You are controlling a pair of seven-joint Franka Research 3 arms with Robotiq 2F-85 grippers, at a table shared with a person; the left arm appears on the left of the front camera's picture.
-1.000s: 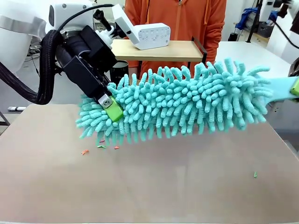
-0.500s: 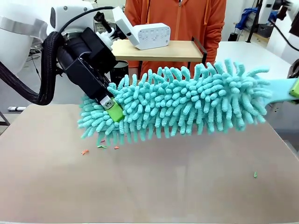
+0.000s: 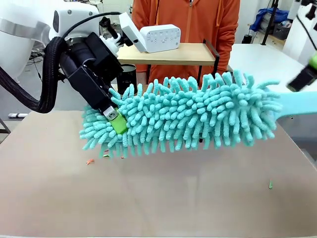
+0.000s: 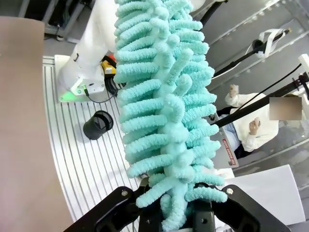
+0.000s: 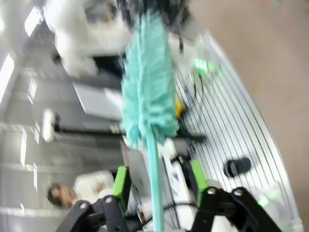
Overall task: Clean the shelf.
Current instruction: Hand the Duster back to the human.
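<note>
The shelf [image 3: 168,53] — light wood boards in a thin black frame — is seen at the bench's [image 3: 158,198] far edge, behind the duster [image 3: 188,119]. The left claw [image 3: 115,120] is clamped on the duster's end, well in front of the shelf — the right claw [image 5: 157,193] is spread apart around the handle.

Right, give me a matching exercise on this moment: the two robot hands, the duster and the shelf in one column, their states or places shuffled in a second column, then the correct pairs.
Column one:
1. left hand
2. right hand
3. duster
4. shelf

Column two:
A. open, its green pads either side of the duster's handle without touching it
B. stands at the far edge of the table, in front of the person in orange
C. shut on the fluffy end of the duster
D. teal, held lengthwise above the tan tabletop

Pairs: 1-C, 2-A, 3-D, 4-B
</note>
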